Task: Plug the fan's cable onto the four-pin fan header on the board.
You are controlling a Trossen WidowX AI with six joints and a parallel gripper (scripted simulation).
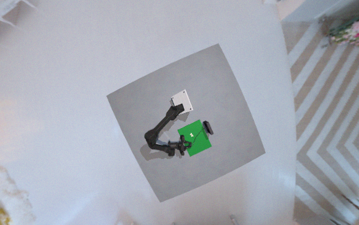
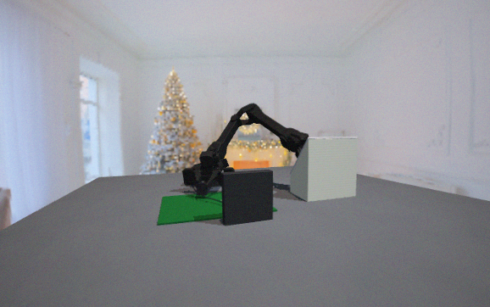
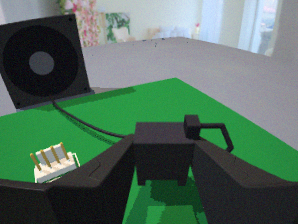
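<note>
My gripper (image 1: 189,145) (image 2: 202,193) (image 3: 162,141) is shut on the fan plug (image 3: 163,132), a dark block held low above the green board (image 1: 202,146) (image 2: 182,210) (image 3: 175,102). In the wrist view the plug is upright between the fingertips, with two short legs pointing down and a small latch-like hook at its right. The four-pin header (image 1: 191,135) (image 3: 57,166), cream with brass pins, stands on the board to the left of the plug in the wrist view. The thin black cable (image 1: 197,137) (image 3: 90,125) runs from the plug to the fan (image 1: 208,127) (image 2: 247,198) (image 3: 42,63).
The black square fan stands upright at the board's far edge in the wrist view. A white block (image 1: 186,97) (image 2: 332,170) stands on the grey table (image 1: 217,74) (image 2: 254,263) beside the board, with part of the arm against it.
</note>
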